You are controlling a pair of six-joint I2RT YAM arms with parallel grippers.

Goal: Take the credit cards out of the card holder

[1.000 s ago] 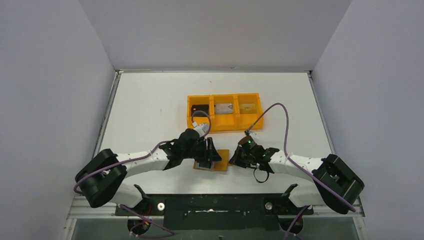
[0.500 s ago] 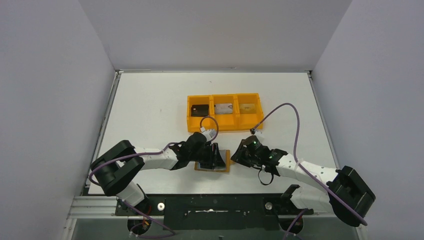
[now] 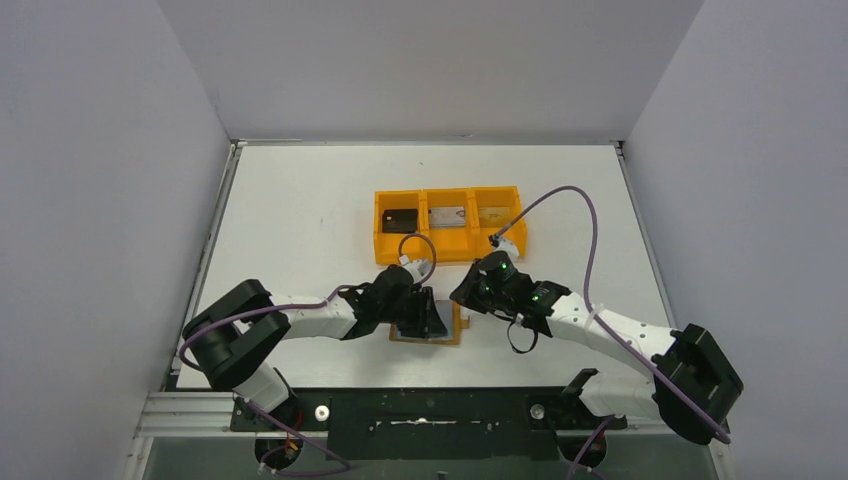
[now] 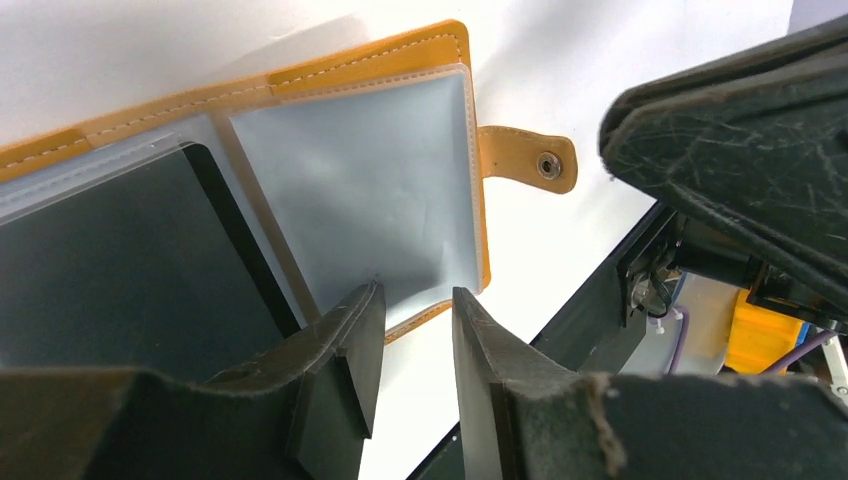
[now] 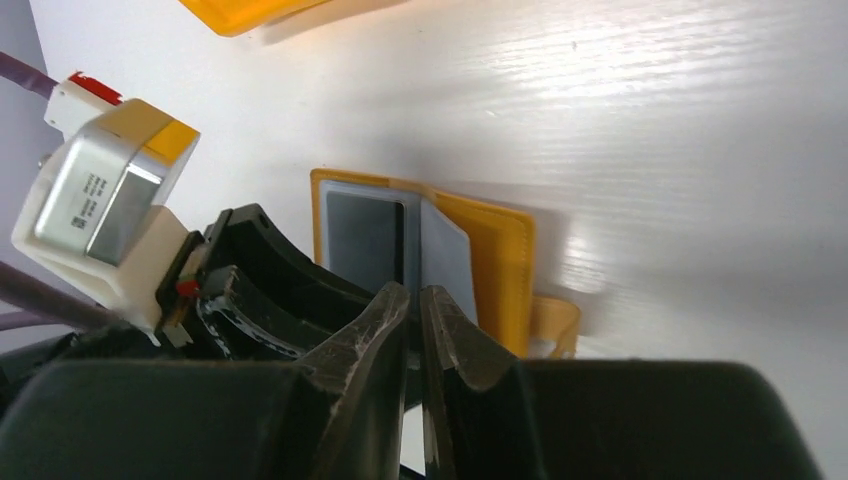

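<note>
The tan-brown card holder lies open near the table's front edge. In the left wrist view its tan edge frames grey-clear pockets, and a dark credit card sits in the left pocket. The right pocket looks empty. My left gripper is over the holder, slightly open and empty; one fingertip is at the pocket's near edge. My right gripper hovers at the holder's right edge, shut, with nothing seen between its jaws. The right wrist view shows the holder and card.
An orange three-compartment tray stands just behind the holder. It holds a dark card, a silvery card and a third card. The holder's snap tab sticks out to the right.
My left gripper has slid nearer and come down over the open holder. My right gripper has moved from the holder's near right side back and left to its right edge.
</note>
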